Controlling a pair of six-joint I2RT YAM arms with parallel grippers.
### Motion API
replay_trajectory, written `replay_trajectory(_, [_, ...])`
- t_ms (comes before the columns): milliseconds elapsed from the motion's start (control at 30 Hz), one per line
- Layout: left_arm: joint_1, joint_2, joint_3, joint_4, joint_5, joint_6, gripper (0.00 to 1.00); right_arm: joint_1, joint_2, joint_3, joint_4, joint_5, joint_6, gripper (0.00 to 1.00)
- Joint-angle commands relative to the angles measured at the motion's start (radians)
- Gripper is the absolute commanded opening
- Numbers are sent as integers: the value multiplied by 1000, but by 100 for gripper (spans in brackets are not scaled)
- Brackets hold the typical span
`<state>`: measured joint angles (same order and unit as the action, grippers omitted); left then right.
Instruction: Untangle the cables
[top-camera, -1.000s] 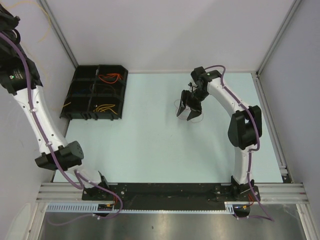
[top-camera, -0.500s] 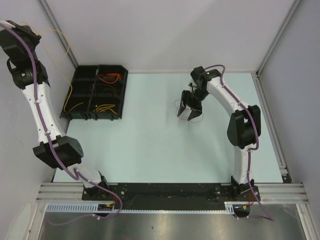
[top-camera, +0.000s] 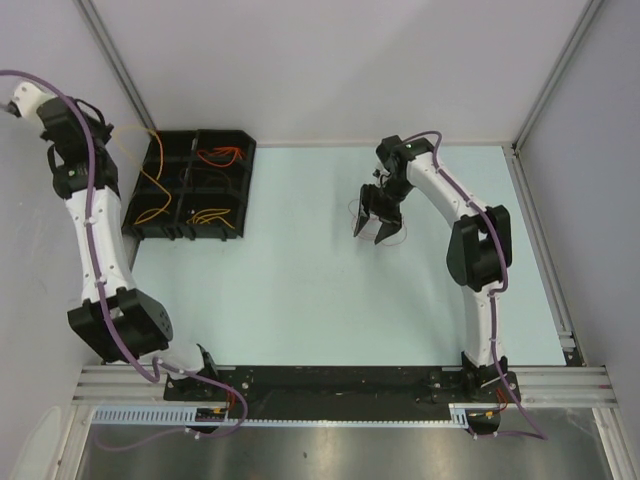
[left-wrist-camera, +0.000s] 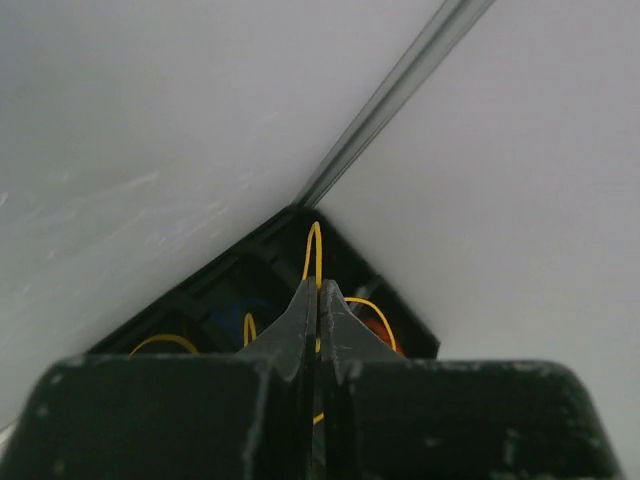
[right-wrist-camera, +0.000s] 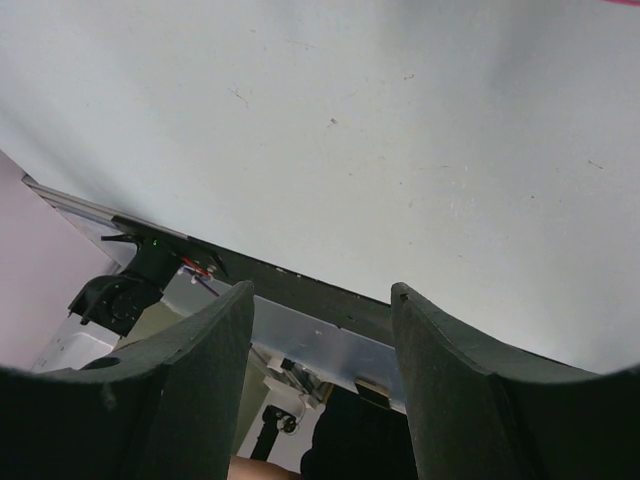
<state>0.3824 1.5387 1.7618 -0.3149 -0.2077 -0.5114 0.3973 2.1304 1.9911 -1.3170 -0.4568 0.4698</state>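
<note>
My left gripper (top-camera: 108, 132) hangs in the air just left of the black tray (top-camera: 190, 228), shut on a thin yellow cable (top-camera: 152, 150) that trails down into the tray. In the left wrist view the jaws (left-wrist-camera: 318, 292) are pressed together, and the yellow cable (left-wrist-camera: 311, 250) loops out from between them above the tray (left-wrist-camera: 215, 300). Orange, red and yellow cables (top-camera: 218, 156) lie in the tray's compartments. My right gripper (top-camera: 375, 218) stands open over the table with nothing between its fingers (right-wrist-camera: 200, 350). A thin red wire loop (top-camera: 400, 237) lies beside it.
White walls with metal corner posts (top-camera: 118, 65) close in the table on the left, back and right. The tray sits against the back left corner. A black rail (top-camera: 330, 385) carrying both arm bases runs along the near edge.
My left arm has swung down from high at the left wall toward the tray, carrying the yellow cable with it. The right arm shifted only slightly, its gripper still open.
</note>
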Motion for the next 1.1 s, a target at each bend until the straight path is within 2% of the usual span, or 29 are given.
replay_trajectory(0, [-16, -107, -122, -12, -145, -36, 0, 20, 16, 48, -37, -5, -13, 61])
replay_trajectory(200, [-7, -153, -232, -15, -219, -26, 0, 43, 23, 40, -37, -8, -13, 61])
replay_trajectory(567, [58, -141, -280, -110, -295, -76, 0, 55, 17, 38, -37, 1, -5, 61])
replay_trajectory(733, [70, -172, -311, -108, -374, -73, 0, 60, 22, 40, -37, 0, -2, 61])
replay_trajectory(867, [90, -176, -326, -110, -374, -72, 0, 61, 28, 41, -36, -5, 1, 61])
replay_trajectory(1067, [101, -198, -288, -148, -427, -64, 0, 66, 42, 49, -36, -11, -5, 61])
